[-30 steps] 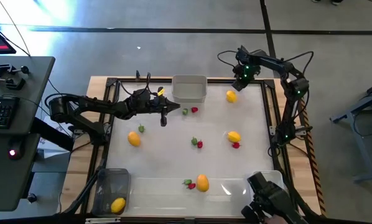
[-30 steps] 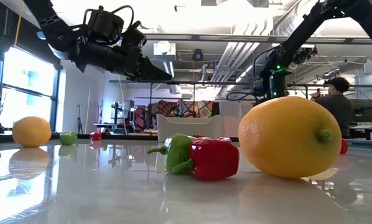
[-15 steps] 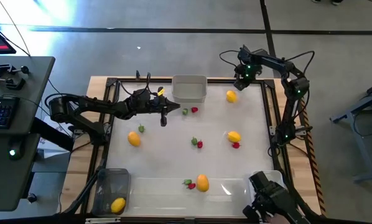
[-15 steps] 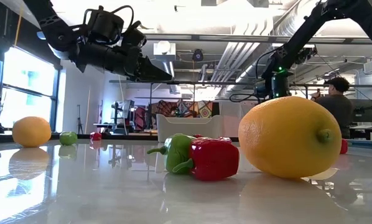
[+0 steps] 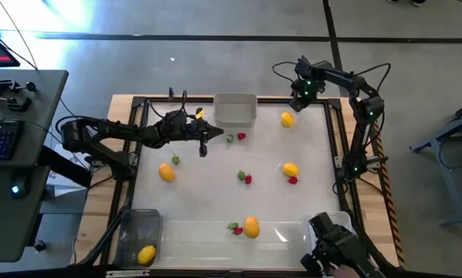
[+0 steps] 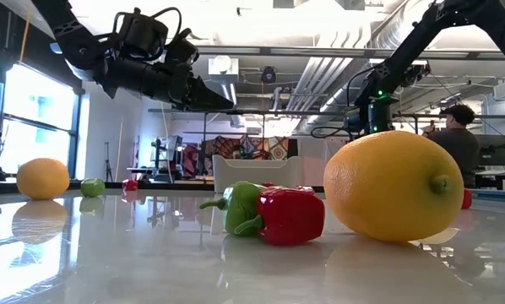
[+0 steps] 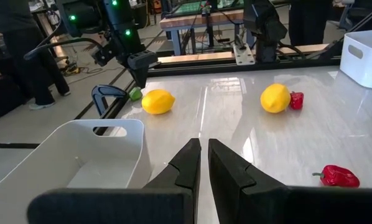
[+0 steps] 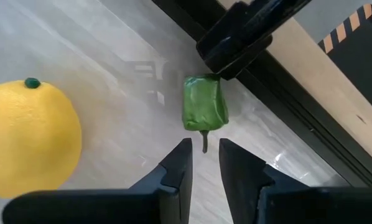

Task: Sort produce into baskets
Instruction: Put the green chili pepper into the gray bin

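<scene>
Left gripper: hangs above the counter near its far edge, just left of the pale basket. Fingers almost together, only a thin slit between them, nothing held.

Right gripper: near the far right corner, over a small green piece that lies by the counter's edge rail. Fingers a narrow gap apart, nothing between them. A lemon sits just beside.

Produce on the counter: a lemon with a green piece near it on the left; a green and a red piece in front of the pale basket; a green-and-red pair in the middle; a lemon with a red piece on the right; a lemon with a green-and-red piece touching it near the front edge.

Baskets: dark clear basket at the front left corner, one lemon inside. White basket at the front right corner.

Room: a person stands far behind the counter.
</scene>
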`<action>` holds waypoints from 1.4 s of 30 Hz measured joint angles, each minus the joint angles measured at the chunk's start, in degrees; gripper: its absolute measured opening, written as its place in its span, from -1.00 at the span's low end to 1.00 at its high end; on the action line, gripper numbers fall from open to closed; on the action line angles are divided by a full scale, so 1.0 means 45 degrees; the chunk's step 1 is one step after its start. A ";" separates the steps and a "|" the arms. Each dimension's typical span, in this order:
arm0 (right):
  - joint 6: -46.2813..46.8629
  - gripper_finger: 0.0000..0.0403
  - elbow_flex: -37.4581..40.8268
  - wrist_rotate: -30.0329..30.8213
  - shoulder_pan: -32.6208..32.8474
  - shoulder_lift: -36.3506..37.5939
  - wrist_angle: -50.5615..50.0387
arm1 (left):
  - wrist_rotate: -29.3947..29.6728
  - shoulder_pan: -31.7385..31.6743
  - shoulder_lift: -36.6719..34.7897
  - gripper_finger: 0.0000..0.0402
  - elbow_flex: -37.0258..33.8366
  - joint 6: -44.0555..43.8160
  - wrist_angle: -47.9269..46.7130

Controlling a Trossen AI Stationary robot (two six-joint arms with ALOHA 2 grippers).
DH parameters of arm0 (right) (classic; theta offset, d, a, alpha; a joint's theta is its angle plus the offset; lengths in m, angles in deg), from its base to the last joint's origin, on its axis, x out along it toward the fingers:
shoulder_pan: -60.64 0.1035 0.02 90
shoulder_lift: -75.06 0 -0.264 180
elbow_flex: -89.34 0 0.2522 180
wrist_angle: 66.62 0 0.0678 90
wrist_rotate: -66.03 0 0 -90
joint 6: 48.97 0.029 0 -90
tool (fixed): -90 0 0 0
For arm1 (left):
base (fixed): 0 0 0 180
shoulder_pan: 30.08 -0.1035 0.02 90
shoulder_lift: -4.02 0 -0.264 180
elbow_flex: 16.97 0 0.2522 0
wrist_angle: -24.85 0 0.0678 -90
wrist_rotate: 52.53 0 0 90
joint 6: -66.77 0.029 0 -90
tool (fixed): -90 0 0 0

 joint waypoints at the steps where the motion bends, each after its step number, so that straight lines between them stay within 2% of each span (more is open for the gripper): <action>1: 0.0000 -0.65 0.0000 -0.0005 0.0000 0.0000 0.0000 | 0.0000 -0.0002 0.0000 -0.91 0.0000 0.0000 0.0000; 13: 0.0247 -0.65 -0.0088 -0.0232 0.0000 -0.0562 -0.0219 | 0.0000 0.0000 0.0000 -0.91 0.0000 0.0002 0.0032; 18: 0.0238 -0.66 -0.0458 0.0058 0.0010 -0.0526 -0.0035 | 0.0000 0.0002 0.0000 -0.91 0.0000 0.0165 0.0034; 21: 0.0212 -0.73 -0.0651 0.0036 0.0010 -0.0527 -0.0029 | 0.0000 0.0000 0.0000 -0.91 0.0000 0.0165 0.0026; 26: -0.0159 -0.97 -0.0670 0.0034 0.0010 -0.0529 -0.0182 | 0.0000 0.0002 0.0000 -0.91 0.0000 0.0170 -0.0005; 33: -0.0388 -0.99 -0.0670 0.0044 0.0015 -0.0498 -0.0693 | 0.0000 -0.0002 0.0000 -0.91 0.0000 0.0180 -0.0013; 42: -0.0420 -1.00 -0.0670 0.0047 0.0428 0.1182 -0.1010 | 0.0000 0.0000 0.0000 -0.91 0.0000 0.0212 0.0314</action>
